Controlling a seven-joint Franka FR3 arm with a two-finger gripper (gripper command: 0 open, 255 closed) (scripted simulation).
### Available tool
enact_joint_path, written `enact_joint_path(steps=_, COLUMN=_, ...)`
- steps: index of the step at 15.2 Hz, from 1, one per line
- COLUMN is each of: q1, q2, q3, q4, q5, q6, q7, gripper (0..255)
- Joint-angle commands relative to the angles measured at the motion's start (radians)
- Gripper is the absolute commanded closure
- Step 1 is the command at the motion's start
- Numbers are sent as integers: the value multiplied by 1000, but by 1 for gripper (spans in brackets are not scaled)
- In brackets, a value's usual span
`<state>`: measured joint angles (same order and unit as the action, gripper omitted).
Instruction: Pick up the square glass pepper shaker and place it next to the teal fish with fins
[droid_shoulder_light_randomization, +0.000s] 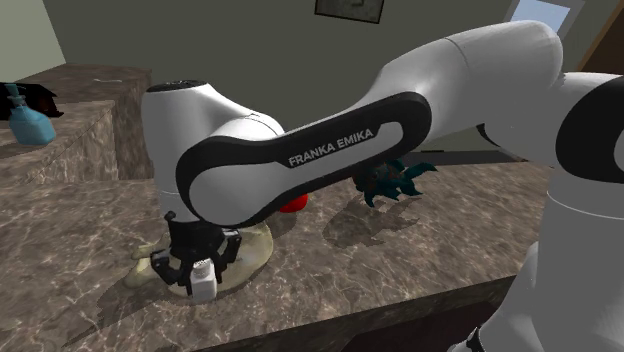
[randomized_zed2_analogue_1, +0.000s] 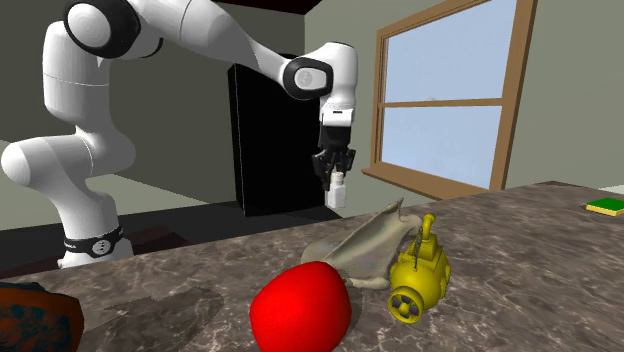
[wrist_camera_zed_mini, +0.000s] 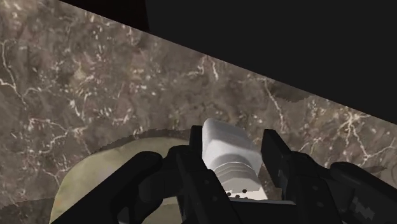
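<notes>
Over the counter (droid_shoulder_light_randomization: 80, 250), the claw (randomized_zed2_analogue_1: 333, 182) pinches the white shaker (wrist_camera_zed_mini: 229, 153), seemingly near its cap; a shallow hold may slip during travel toward the teal fish (droid_shoulder_light_randomization: 395, 182).

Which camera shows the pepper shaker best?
The wrist view: the white shaker sits close up, clasped in the gripper. The shoulder view shows it small beneath the arm; the second exterior view, small and far off.

Arm (droid_shoulder_light_randomization: 330, 150) arched over, jaws downward, clamped on shaker (wrist_camera_zed_mini: 229, 156).
</notes>
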<state>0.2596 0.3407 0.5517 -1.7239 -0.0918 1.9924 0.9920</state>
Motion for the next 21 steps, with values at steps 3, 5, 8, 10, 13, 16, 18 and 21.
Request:
enact_joint_path(steps=3, q1=-2, q2=-18, q3=5, q4=32, q5=11, q6=-49, q7=-3, gripper=255)
enact_joint_path(steps=5, q1=-3, q2=-25, q3=6, q4=51, q5=15, q6=-73, q7=-4, gripper=255)
enact_joint_path(steps=8, q1=-3, q2=-34, q3=9, q4=81, q5=20, q6=-110, q7=-6, gripper=255)
enact_joint_path(steps=10, q1=-3, q2=-38, q3=10, q4=102, q5=22, q6=-135, q7=-6, gripper=255)
enact_joint_path(steps=13, q1=-2, q2=-43, q3=12, q4=136, q5=25, q6=-174, q7=-6, gripper=255)
enact_joint_path(steps=16, q1=0, q2=-46, q3=14, q4=173, q5=27, q6=-213, q7=-5, gripper=255)
enact_joint_path(steps=18, q1=2, q2=-47, q3=15, q4=199, q5=27, q6=-239, q7=-4, gripper=255)
enact_joint_path(steps=21, q1=5, q2=-45, q3=16, q4=241, q5=27, q6=-280, q7=-2, gripper=255)
